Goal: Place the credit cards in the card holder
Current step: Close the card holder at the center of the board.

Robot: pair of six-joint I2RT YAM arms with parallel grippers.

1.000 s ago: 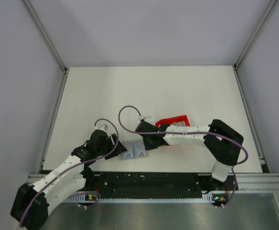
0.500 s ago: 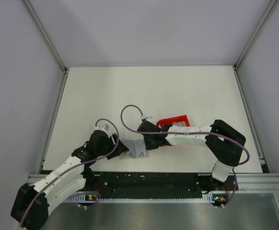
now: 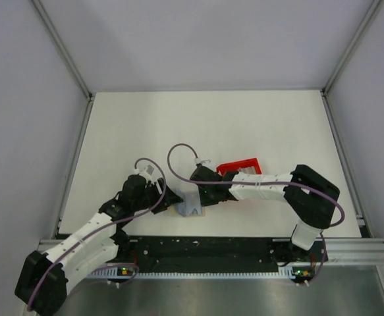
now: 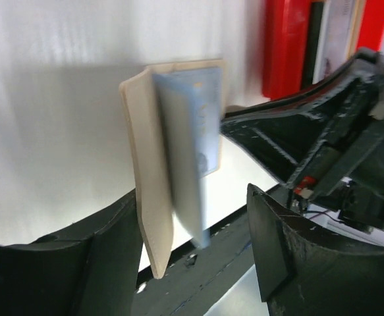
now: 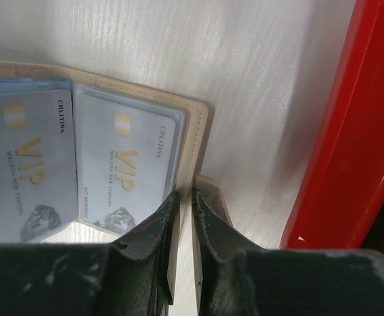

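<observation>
- Left gripper [image 4: 193,217], jaws wide, straddles the raised flap of the small beige-tan soft folding card holder [image 4: 145,164] without clamping it.
- The card holder sits half-folded on the white table [image 3: 178,125], with two silver-white plastic credit cards [image 5: 124,172] in its pockets.
- Right gripper [image 5: 184,217], jaws narrow, pinches the holder's right edge.
- A red plastic open-topped tray [image 3: 239,166] stands just beside.

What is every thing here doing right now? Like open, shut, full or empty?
card holder: half open, one flap tipped up off the table.
credit cards: two silver ones tucked in its pockets.
left gripper: open, a finger on each side of the raised flap.
right gripper: almost shut, seems to pinch the card holder's edge.
red tray: sitting flat, something pale inside, too unclear to name.
</observation>
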